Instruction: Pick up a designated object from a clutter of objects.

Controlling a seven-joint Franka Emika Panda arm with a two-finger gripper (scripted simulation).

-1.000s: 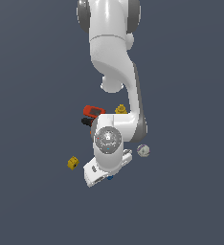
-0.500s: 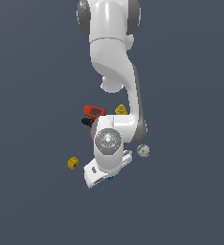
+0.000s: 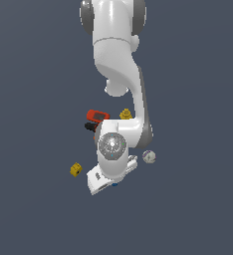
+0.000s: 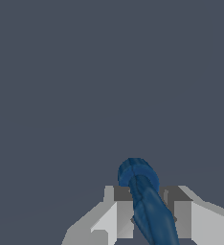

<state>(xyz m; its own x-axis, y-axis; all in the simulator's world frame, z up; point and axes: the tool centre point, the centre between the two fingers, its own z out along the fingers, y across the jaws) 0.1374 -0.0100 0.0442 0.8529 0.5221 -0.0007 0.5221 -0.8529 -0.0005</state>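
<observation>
Little is being seen to move against the earlier exterior frames: arm, hand and scattered items are sitting in the same places, low centre of the frame.

Gripper [image 4: 145,213] — in the wrist view, a blue piece [image 4: 143,198] is being flanked by the two grey fingers [image 4: 119,210], at the lower centre of the frame. Contact on both sides appears likely, yet whether the jaws are clamping firmly or merely bracketing it cannot be told. The blue piece is looking long and rounded here, running out past the fingertips.

In the exterior view only a blue sliver [image 3: 114,185] is being shown under the white hand, at lower centre; the fingers themselves are being hidden by the hand.

Outward: a white ball [image 3: 148,156] is lying just beside the hand toward the frame's right; a yellow cube [image 3: 76,169] is sitting apart at the left; a red flat device [image 3: 97,116], a black piece [image 3: 91,126] and a yellow bottle [image 3: 125,114] are being partly masked behind the arm at centre.

Risks, as judged:
- Rounded surface being pinched off-centre: piece could be rotating or squirting out on lift.
- Ball being nudged and set rolling.
- Lift being started before a firm grip is being made.
</observation>
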